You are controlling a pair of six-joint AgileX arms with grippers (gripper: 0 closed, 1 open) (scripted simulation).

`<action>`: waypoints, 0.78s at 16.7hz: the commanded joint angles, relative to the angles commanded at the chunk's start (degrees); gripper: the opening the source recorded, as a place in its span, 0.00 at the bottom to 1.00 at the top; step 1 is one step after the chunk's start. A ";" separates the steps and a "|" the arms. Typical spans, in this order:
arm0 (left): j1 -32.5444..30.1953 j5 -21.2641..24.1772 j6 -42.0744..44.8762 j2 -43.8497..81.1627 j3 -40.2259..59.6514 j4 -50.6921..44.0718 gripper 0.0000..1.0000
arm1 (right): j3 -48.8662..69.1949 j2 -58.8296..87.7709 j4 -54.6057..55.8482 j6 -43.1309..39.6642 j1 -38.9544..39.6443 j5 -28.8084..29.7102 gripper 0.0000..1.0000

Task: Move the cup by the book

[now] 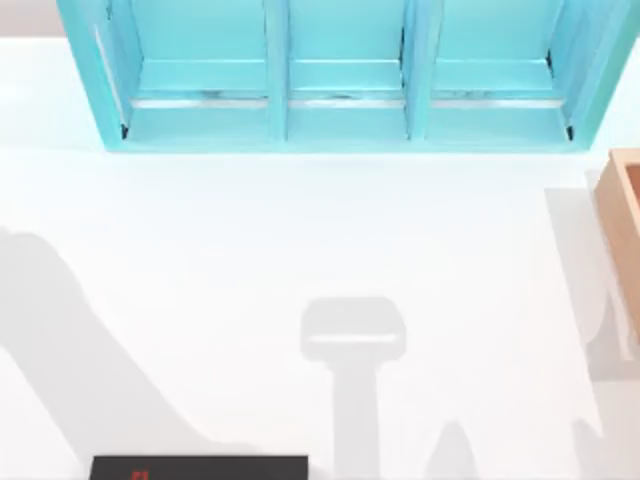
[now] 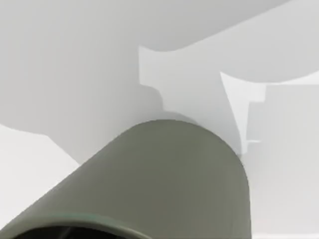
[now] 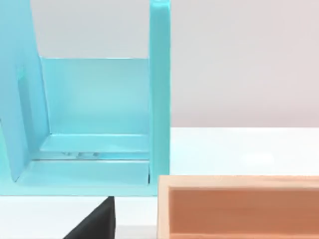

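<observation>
Black book [image 1: 200, 467] lies at the table's [image 1: 300, 240] near edge.

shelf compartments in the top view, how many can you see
3, side by side in the turquoise shelf along the table's far edge: one left, one middle, one right. The picture's top edge crops the shelf, so more may be hidden.

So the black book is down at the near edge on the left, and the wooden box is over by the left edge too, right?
Not quite. The book does lie at the near edge toward the left, but the wooden box sits at the table's right edge, not the left. The top view shows it, below the right end of the blue shelf.
</observation>
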 joint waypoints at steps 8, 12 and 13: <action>0.00 0.00 0.00 0.00 0.00 0.00 0.32 | 0.00 0.00 0.00 0.00 0.00 0.00 1.00; 0.00 0.00 0.00 0.00 0.00 0.00 0.02 | 0.00 0.00 0.00 0.00 0.00 0.00 1.00; 0.00 0.00 0.00 0.00 0.00 0.00 0.00 | 0.00 0.00 0.00 0.00 0.00 0.00 1.00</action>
